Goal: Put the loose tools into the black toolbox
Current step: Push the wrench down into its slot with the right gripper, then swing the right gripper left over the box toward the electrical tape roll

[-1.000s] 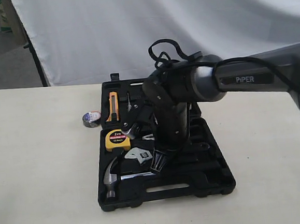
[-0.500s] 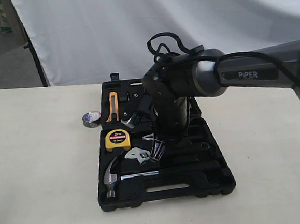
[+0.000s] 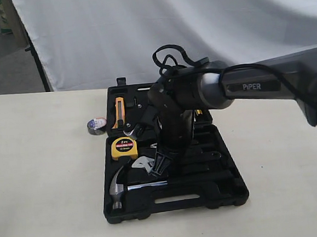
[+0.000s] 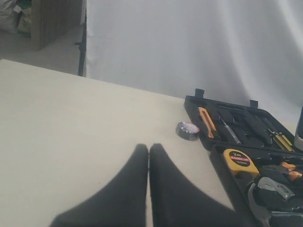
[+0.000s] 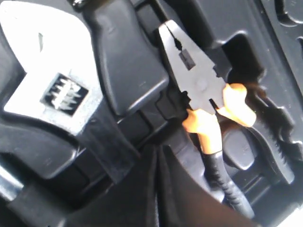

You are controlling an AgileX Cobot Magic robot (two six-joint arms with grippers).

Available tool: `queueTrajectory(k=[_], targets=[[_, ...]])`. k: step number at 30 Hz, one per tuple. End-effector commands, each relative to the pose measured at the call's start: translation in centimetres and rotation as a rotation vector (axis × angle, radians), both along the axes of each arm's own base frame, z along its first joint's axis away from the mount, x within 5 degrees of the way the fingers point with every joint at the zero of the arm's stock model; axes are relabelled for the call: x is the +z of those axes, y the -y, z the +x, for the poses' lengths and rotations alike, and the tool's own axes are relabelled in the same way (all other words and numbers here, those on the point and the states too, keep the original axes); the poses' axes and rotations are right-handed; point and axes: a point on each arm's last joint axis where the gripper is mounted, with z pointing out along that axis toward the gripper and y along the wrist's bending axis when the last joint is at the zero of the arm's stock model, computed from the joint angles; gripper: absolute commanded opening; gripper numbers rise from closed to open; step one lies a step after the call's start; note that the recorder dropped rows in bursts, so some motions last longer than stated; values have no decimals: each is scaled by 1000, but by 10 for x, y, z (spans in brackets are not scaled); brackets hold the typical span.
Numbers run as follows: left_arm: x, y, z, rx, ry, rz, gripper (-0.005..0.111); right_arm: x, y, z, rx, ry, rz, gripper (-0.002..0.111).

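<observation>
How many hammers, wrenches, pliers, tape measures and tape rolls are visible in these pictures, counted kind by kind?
Hammer: 1
Adjustable wrench: 1
Pliers: 1
Tape measure: 1
Tape roll: 1
Total: 5

- Black toolbox [image 3: 176,205]: open, both moulded halves flat on the table [image 3: 43,188], slot handle on the near edge.
- Claw hammer [image 3: 119,187]: lying in the near half, silver head left, black handle running right.
- Adjustable wrench [image 3: 145,164]: silver jaw just above the hammer, handle hidden.
- Small dark tape roll [image 3: 96,125]: outside, on the table, just beside the far half's left edge.
</observation>
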Motion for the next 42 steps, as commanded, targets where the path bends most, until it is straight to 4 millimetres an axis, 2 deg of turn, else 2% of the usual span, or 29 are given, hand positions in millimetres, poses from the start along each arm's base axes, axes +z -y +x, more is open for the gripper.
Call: queueTrajectory(k=[1,13,20,32,34,36,40,42], targets=[[2,-1,-1,26,13,2,1,-31,3,-1,-12,-64,-43,0],[2,-1,-1,26,13,2,1,-36,1,-4,-45,-106,-14,0],[2,-1,-1,26,13,2,1,-57,2,-7,-61,-157,-42,0],[2,-1,-1,26,13,2,1,-58,2,-7,-67,-162,-42,0],[2,-1,-1,26,13,2,1,-54,2,-7,-73,-163,-46,0],[2,-1,-1,26,13,2,1,-41,2,-7,-73,-145,-26,0],[2,-1,-1,26,13,2,1,0,0,-5,-68,-66,67,0],[2,-1,-1,26,13,2,1,19,-7,-6,-104,-33,189,0]])
